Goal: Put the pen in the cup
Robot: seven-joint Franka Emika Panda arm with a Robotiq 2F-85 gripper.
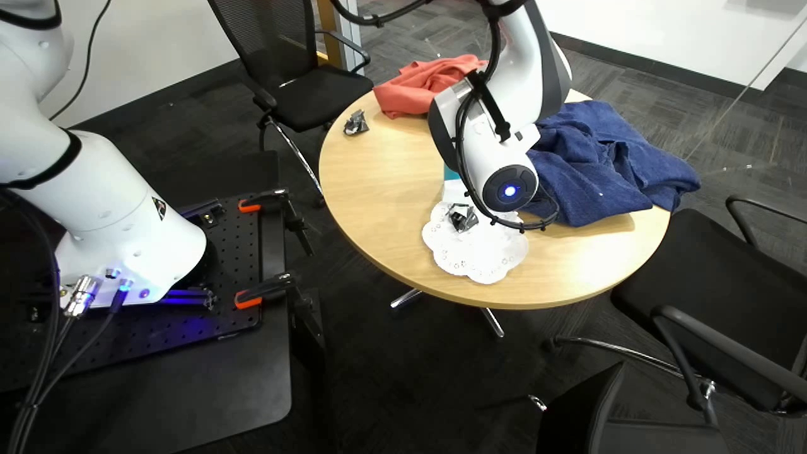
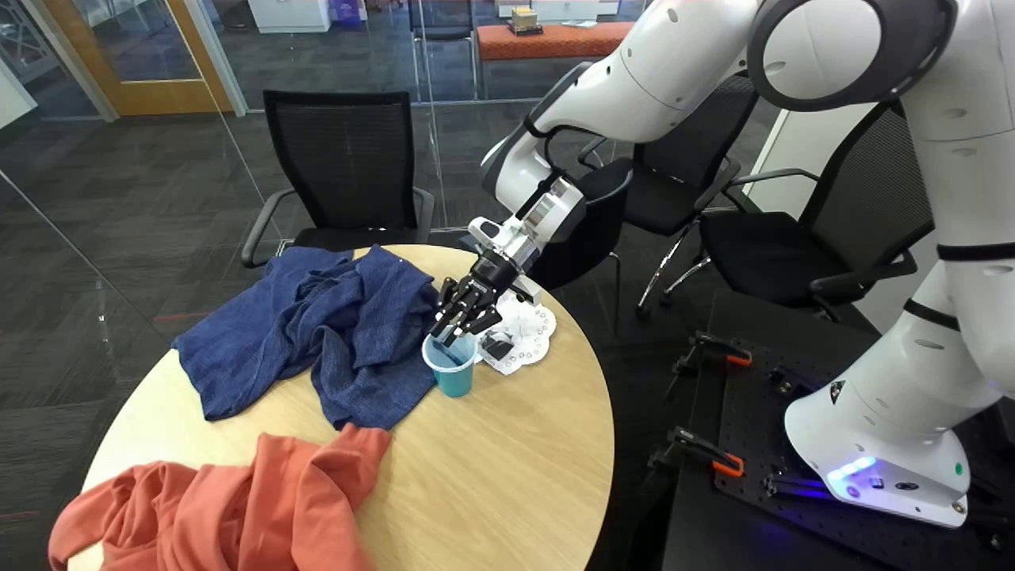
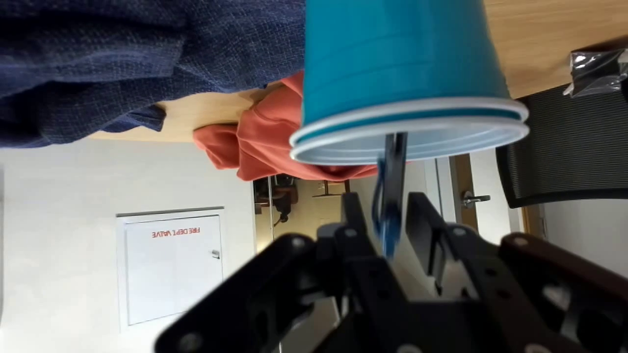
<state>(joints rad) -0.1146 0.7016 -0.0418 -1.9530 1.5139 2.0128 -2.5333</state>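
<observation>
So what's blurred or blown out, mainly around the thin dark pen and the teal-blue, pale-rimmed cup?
Wrist view: the pen blurs toward its blue end and the black gripper is out of focus, but the cup looks crisper at its rim; in an exterior view, the white scalloped mat is partly washed out; in an exterior view, blue-white light glares on the white robot base.

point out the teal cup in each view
In an exterior view: teal cup, a sliver right of and above centre, the rest hidden.
In an exterior view: teal cup, just left of and below centre.
Wrist view: teal cup, top, right of centre.
Shared landmark: dark blue cloth, in all three.
</observation>
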